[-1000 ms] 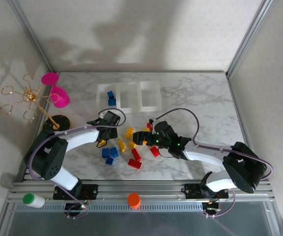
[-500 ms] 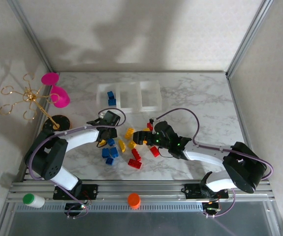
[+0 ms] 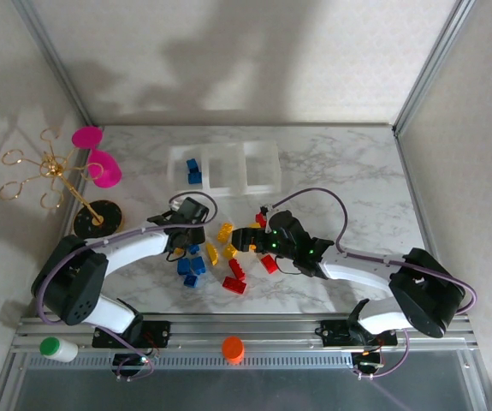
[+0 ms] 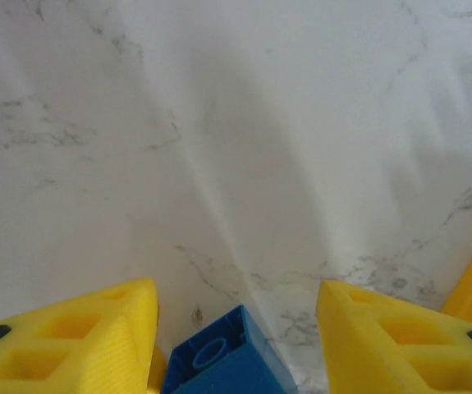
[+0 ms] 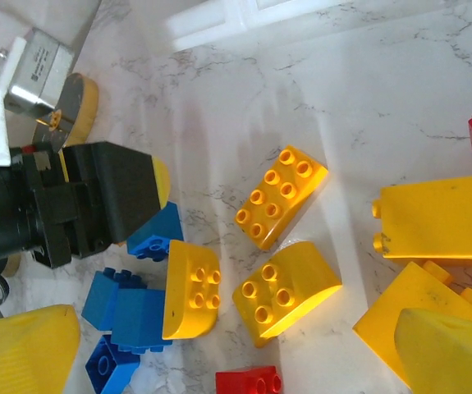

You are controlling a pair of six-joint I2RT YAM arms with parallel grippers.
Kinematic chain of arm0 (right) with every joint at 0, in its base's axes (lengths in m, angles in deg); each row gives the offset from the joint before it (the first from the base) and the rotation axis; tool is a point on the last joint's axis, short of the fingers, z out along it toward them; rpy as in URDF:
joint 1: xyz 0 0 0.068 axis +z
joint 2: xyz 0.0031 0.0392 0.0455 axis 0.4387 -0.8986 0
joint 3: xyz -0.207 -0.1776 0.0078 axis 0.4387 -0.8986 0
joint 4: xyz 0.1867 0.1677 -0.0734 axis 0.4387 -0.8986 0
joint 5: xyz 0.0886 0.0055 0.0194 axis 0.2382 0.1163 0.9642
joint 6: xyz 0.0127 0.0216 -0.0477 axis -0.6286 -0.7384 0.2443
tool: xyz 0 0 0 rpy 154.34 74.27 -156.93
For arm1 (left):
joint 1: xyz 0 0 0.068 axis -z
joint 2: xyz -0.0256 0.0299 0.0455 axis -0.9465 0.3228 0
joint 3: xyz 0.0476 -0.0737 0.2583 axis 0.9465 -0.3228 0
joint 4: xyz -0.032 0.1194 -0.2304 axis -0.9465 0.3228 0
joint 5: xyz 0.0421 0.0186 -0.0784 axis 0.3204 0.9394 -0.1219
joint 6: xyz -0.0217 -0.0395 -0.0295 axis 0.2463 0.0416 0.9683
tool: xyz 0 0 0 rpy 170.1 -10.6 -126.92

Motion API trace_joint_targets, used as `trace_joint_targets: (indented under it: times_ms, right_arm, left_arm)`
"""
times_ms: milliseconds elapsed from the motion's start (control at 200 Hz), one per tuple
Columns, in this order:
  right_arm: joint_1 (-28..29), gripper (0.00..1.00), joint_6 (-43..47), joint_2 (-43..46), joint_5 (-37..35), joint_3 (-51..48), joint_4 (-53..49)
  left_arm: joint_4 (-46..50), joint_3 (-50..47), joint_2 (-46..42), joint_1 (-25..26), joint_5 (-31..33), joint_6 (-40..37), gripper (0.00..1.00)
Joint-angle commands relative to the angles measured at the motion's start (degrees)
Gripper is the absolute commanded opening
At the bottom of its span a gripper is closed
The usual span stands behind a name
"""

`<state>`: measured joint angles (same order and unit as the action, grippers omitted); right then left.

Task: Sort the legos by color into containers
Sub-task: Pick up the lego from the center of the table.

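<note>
Top external: three containers [image 3: 225, 147], two pink cups [image 3: 104, 169].

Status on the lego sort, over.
Left gripper open astride a blue brick on the table. Right gripper open above yellow bricks. Blue bricks in the left bin; rest unsorted.

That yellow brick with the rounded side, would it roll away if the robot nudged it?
Probably not: the rounded yellow brick sits studs up, so it should slide on the smooth marble table rather than roll. It looks like hard, rigid plastic, likely light; its curved side might slip from a pinch.
</note>
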<state>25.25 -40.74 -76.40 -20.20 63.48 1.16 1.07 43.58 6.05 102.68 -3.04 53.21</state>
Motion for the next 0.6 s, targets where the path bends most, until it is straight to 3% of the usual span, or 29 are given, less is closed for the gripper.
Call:
trace_joint_targets:
  times_ms: [0, 315, 596]
  right_arm:
    - [0.59, 0.99, 0.19, 0.75, -0.69, 0.24, -0.04]
    - [0.58, 0.99, 0.08, 1.53, -0.94, -0.73, 0.12]
    - [0.58, 0.99, 0.17, 1.89, -1.13, -1.17, -0.05]
  left_arm:
    - [2.17, -1.13, -0.84, 0.7, -0.46, 1.56, 0.54]
    - [2.11, 0.07, 0.74, 5.08, 0.0, 2.14, 0.54]
    - [2.65, 1.01, 3.47, 6.0, 2.3, 4.4, 0.58]
